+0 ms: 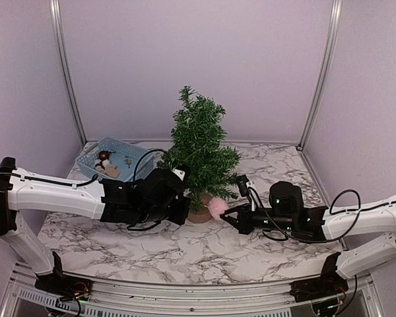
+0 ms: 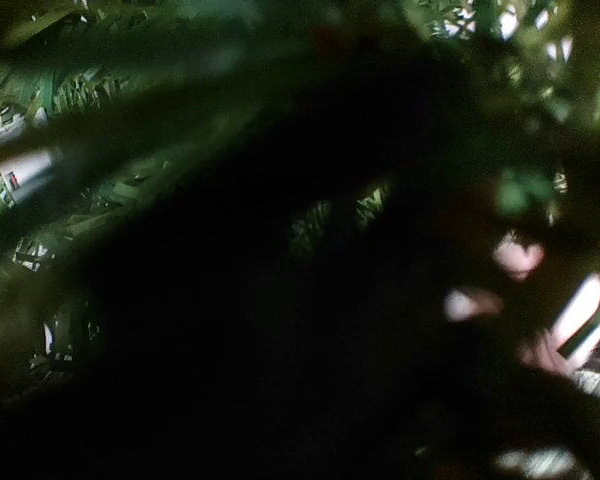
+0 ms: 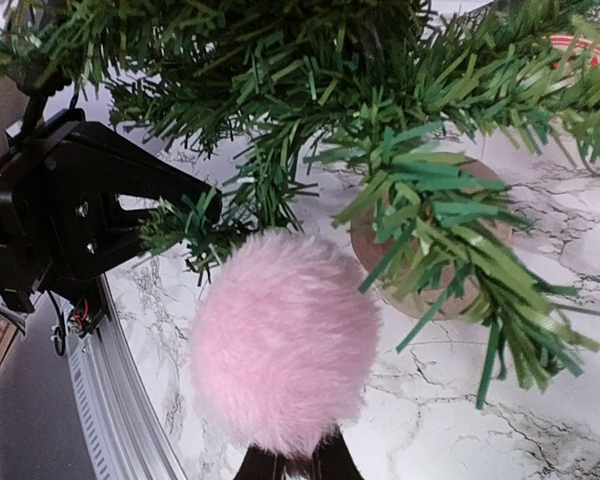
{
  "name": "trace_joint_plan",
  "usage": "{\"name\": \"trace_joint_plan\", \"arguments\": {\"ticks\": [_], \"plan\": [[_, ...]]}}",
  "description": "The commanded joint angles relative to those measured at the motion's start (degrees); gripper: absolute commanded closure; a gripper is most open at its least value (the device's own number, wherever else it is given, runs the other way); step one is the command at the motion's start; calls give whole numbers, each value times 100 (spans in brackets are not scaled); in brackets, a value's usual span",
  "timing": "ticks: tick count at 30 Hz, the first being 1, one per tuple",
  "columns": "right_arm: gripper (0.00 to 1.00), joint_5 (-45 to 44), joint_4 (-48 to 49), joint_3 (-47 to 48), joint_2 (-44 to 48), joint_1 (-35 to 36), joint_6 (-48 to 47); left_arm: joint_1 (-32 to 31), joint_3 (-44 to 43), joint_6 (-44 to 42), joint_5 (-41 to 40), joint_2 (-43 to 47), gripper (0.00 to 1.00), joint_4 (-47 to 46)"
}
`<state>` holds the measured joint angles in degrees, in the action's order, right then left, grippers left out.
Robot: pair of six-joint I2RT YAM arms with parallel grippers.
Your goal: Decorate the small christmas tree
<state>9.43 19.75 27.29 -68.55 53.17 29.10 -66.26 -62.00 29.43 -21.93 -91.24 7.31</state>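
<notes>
The small christmas tree (image 1: 198, 148) stands mid-table on its tan stump (image 1: 199, 213). My left gripper (image 1: 183, 210) is pushed into the lowest branches on the tree's left side. In the right wrist view the left gripper (image 3: 202, 212) looks shut on a low branch tip (image 3: 195, 240). The left wrist view is dark and blurred, filled with needles. My right gripper (image 1: 230, 214) is shut on a fluffy pink pompom (image 1: 218, 207) just right of the stump. Seen from the right wrist, the pompom (image 3: 280, 350) hangs under the low branches, beside the stump (image 3: 420, 255).
A blue basket (image 1: 91, 162) holding small ornaments sits at the back left of the marbled table. A red-and-white striped thing (image 3: 572, 45) shows among the branches. Lilac walls with metal posts close the back and both sides.
</notes>
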Motion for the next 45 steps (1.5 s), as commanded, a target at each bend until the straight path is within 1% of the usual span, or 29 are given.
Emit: {"name": "trace_joint_plan", "arguments": {"ticks": [1, 4, 9, 11, 15, 17, 19, 22, 23, 27, 29, 35, 39, 45], "plan": [[100, 171, 104, 183, -214, 163, -233, 47, 120, -27, -19, 153, 100, -335], [100, 161, 38, 245, -287, 255, -285, 44, 208, -86, 82, 188, 100, -519], [88, 44, -87, 281, -253, 299, -289, 43, 388, -198, 251, 278, 100, -751], [81, -12, -137, 294, -211, 301, -296, 43, 494, -249, 341, 326, 100, -976], [61, -120, -248, 319, -134, 294, -316, 47, 773, -332, 463, 496, 100, -1476], [54, -166, -284, 334, -116, 297, -315, 48, 941, -379, 593, 598, 98, -1785], [47, -177, -308, 359, -122, 299, -324, 43, 1008, -421, 645, 650, 97, -1885], [34, -170, -364, 389, -121, 300, -339, 43, 1033, -554, 707, 673, 89, -1923], [32, -165, -378, 387, -123, 300, -353, 43, 1051, -590, 735, 688, 86, -1937], [30, -136, -378, 369, -68, 299, -370, 47, 1251, -682, 887, 814, 70, -2143], [30, -117, -346, 341, -18, 297, -372, 43, 1365, -726, 959, 923, 66, -2277], [31, -95, -219, 259, 154, 289, -385, 43, 1684, -800, 961, 1209, 64, -2557], [32, -56, -186, 152, 401, 254, -391, 49, 1952, -779, 966, 1425, 60, -2749], [34, 70, -128, -164, 863, -69, -244, 64, 2383, -625, 904, 1784, 54, -3108]]}}
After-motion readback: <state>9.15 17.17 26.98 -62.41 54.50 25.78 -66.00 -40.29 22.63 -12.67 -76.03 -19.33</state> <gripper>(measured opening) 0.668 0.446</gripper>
